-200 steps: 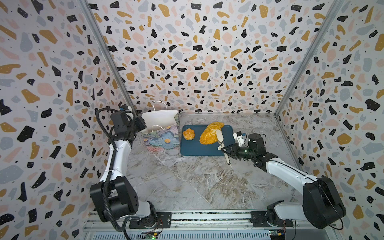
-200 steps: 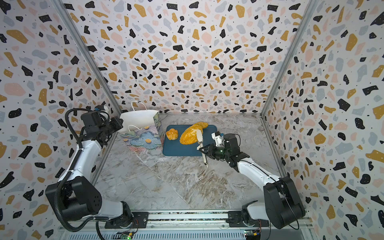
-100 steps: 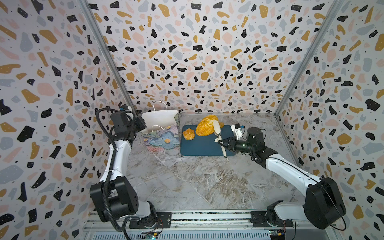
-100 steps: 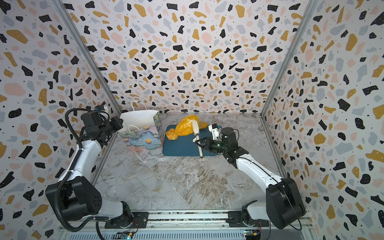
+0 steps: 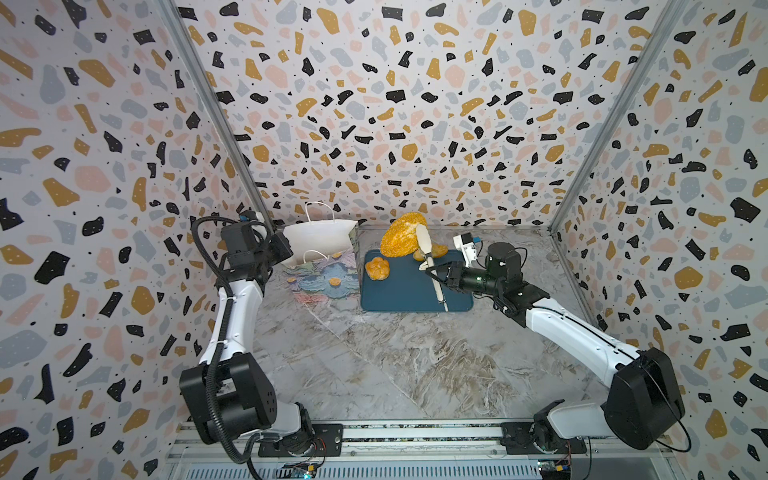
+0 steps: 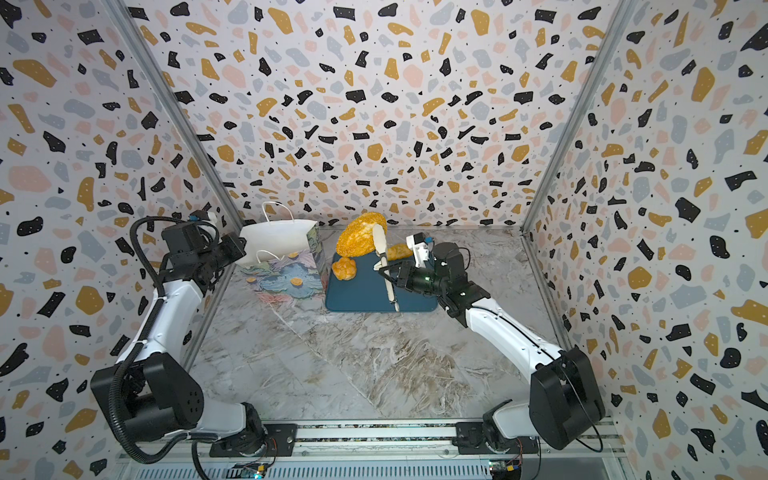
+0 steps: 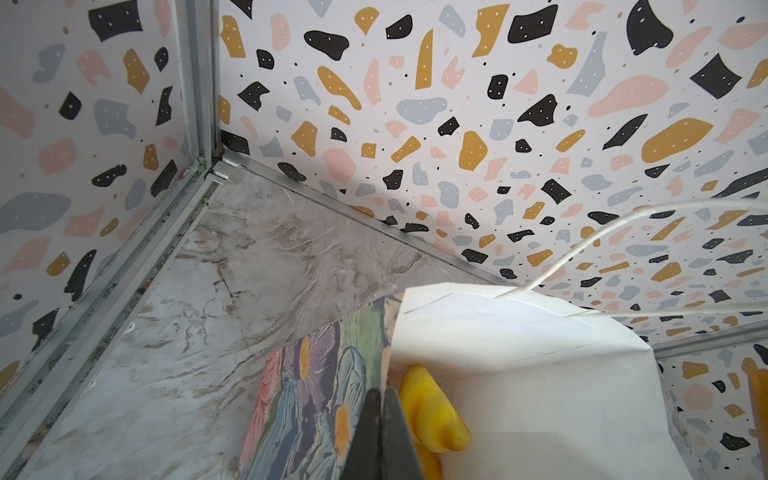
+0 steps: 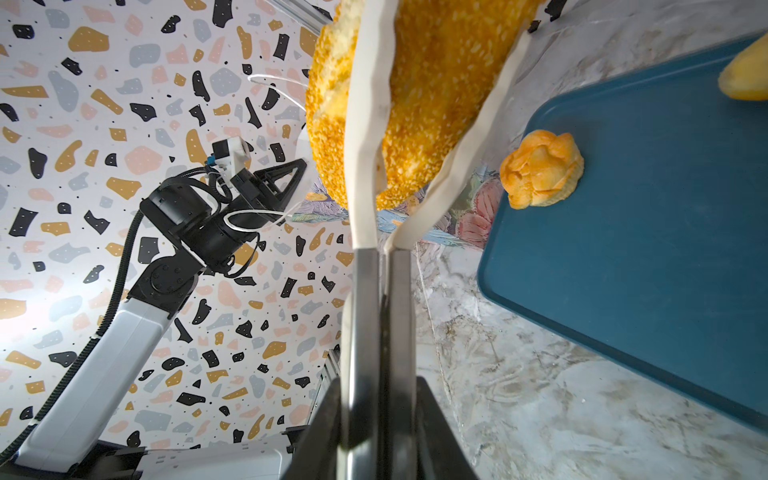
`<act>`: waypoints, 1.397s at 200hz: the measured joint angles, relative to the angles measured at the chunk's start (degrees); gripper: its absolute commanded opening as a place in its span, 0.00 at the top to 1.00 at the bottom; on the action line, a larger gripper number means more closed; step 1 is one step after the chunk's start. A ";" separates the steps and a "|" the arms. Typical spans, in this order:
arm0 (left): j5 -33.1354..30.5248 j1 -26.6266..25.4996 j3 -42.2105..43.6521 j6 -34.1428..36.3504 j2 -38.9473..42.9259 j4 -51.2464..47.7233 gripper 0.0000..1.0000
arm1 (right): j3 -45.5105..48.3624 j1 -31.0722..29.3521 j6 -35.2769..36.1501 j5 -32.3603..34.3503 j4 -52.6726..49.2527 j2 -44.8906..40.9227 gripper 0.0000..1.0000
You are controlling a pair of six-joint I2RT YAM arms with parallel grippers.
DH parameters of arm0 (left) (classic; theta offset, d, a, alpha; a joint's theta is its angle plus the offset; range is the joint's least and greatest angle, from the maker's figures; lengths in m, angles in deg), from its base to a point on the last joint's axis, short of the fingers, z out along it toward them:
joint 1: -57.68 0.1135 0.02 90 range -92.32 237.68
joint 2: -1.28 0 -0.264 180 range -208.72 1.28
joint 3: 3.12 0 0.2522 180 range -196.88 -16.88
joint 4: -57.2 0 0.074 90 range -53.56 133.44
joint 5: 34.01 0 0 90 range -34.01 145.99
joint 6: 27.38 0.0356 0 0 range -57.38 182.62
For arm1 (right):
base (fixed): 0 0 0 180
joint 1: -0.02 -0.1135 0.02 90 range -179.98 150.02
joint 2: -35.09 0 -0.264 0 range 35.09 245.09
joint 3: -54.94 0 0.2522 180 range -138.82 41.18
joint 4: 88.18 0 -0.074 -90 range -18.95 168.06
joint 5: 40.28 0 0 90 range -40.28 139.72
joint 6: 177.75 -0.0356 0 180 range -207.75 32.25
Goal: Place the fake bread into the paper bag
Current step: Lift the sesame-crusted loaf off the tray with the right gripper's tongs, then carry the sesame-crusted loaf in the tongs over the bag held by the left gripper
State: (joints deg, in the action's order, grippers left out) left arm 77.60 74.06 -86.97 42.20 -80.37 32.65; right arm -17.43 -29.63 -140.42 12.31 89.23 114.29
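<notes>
**Moved:** seeded loaf [image 5: 401,239], off the blue tray [image 5: 407,293] where it lay a second ago. It now hangs above the tray's far-left corner, closer to the paper bag [image 5: 320,237]. The right arm has swung left and far with it.

**Right hand** [image 5: 436,275]: closed on the metal handles of the tongs [image 5: 427,253]. Their cream tips pinch the loaf across its width.

**Left hand** [image 7: 382,436]: closed on the bag's left rim, keeping the mouth open; position unchanged.

**Other bread:**
- Knotted roll [image 5: 377,268] at the tray's left end.
- Long roll [image 5: 438,250] at the tray's far edge, partly behind the tongs.
- Yellow piece [image 7: 432,411] already inside the bag; the count there cannot be told.

**Task reading:** the carry is under way and the drop is not yet made. Two pieces would remain on the tray.

**Edges:**
- The bag's right wall stands between the loaf and the mouth.
- One cord handle rises at the far rim and one droops over the near rim.
- The back wall is close behind.
- The loaf looks nearly as long as the mouth, so end-first entry seems wise.
- Its height over the rim is hard to judge from above.

**Room:** broad open desk lies on the near side.
</notes>
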 measured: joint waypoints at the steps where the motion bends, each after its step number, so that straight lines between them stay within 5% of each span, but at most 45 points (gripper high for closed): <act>1: 0.00 0.00 0.00 0.00 0.00 0.00 1.00 | -0.04 -0.02 0.00 0.02 0.00 0.02 0.82; 279: 0.22 0.00 0.22 0.00 0.33 0.02 1.00 | -28.17 -11.50 8.68 9.70 -11.08 16.79 0.83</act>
State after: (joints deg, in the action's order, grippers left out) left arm 77.81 74.06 -86.75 42.20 -80.04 32.67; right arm -45.60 -41.12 -131.74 22.01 78.15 131.08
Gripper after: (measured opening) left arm 0.046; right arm 0.269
